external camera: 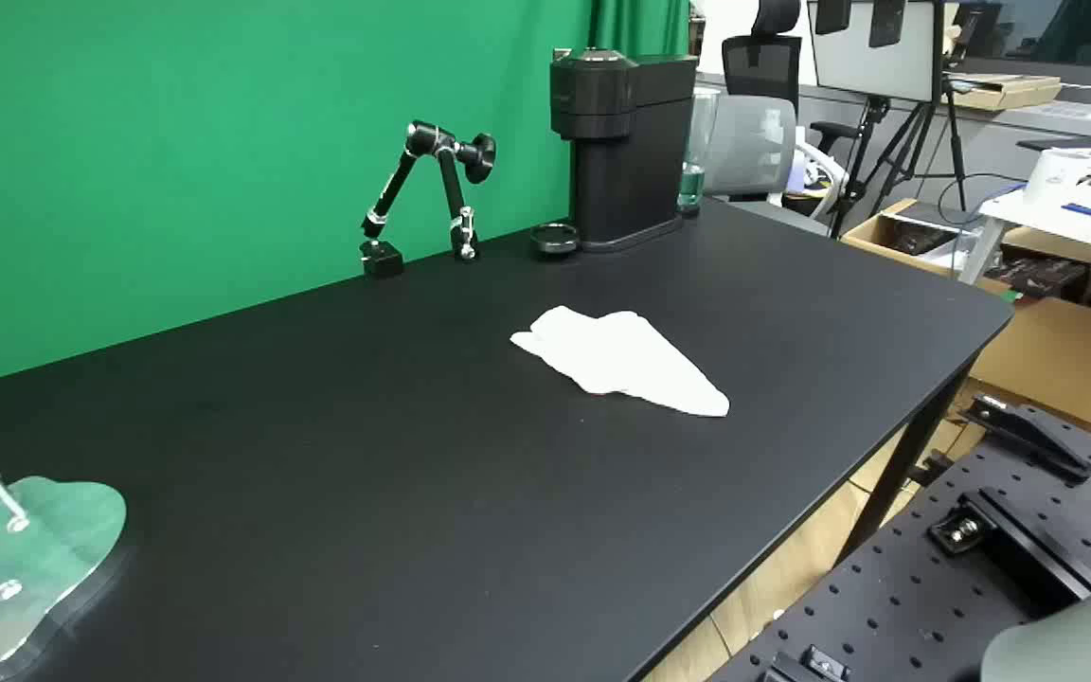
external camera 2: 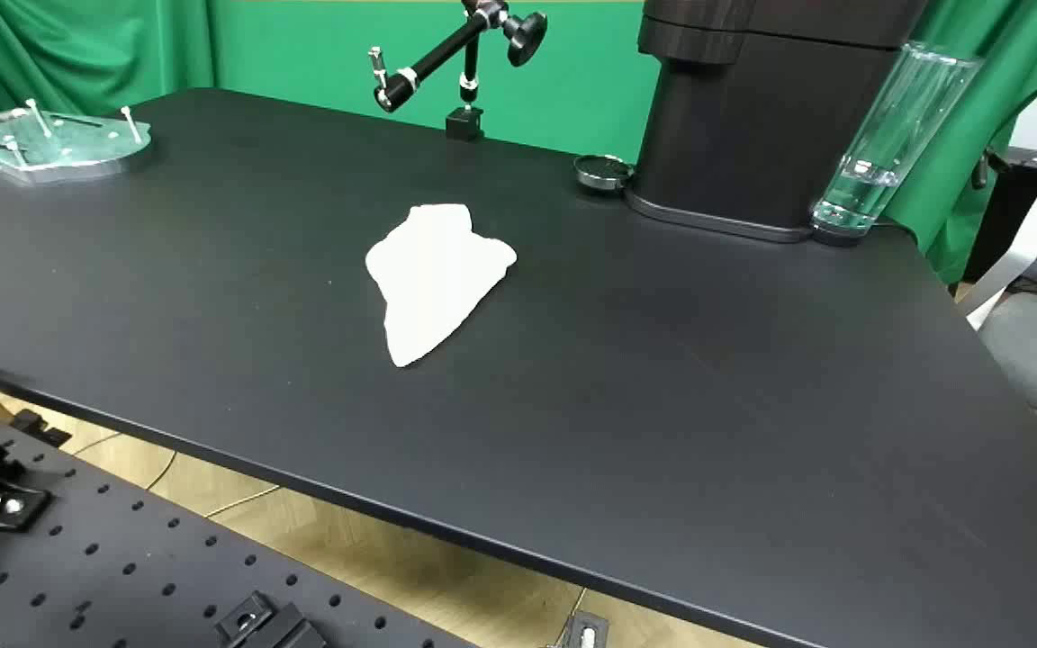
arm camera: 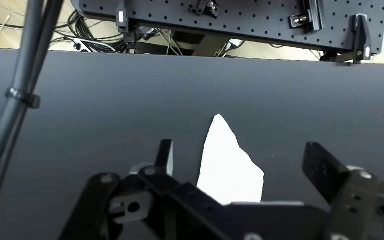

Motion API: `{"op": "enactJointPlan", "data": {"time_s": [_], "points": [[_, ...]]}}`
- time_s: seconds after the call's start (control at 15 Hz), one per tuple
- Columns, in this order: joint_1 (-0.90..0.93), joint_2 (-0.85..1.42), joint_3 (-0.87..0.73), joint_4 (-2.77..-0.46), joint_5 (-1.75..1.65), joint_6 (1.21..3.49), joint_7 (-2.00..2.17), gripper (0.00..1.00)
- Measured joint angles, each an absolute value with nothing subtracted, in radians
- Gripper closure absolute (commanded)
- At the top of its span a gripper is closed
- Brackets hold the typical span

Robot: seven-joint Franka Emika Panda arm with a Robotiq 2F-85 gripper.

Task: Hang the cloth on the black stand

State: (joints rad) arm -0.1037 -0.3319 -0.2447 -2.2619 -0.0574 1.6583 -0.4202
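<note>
The white cloth lies in a loose, flat heap on the black table, in both exterior views [external camera: 617,365] [external camera 2: 437,274]. It also shows in the wrist view [arm camera: 227,166], where its lower part is hidden behind the gripper. The black stand, a jointed arm on a small block base, stands at the table's back by the green backdrop, in both exterior views [external camera: 452,185] [external camera 2: 446,52]. My gripper [arm camera: 240,146] is open, its fingers wide apart with nothing held. In the wrist view the cloth shows below, between the fingers. The gripper just shows its fingertips at the top edge of exterior view 1 and is outside exterior view 2.
A black coffee machine [external camera: 626,170] with a clear water tank [external camera 2: 888,153] stands at the back, beside a small round dish [external camera: 555,239]. A clear plate with upright bolts [external camera: 53,530] lies at one end. A perforated mounting board [arm camera: 245,20] lies beyond the table's edge.
</note>
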Motion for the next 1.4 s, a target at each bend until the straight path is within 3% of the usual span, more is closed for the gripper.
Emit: {"op": "enactJointPlan", "data": {"time_s": [1.0, 1.4], "points": [[-0.104, -0.332, -0.24, -2.27, -0.059, 1.685, -0.421, 0.0], [-0.096, -0.324, -0.164, -2.419, -0.083, 2.084, -0.403, 0.0]]}}
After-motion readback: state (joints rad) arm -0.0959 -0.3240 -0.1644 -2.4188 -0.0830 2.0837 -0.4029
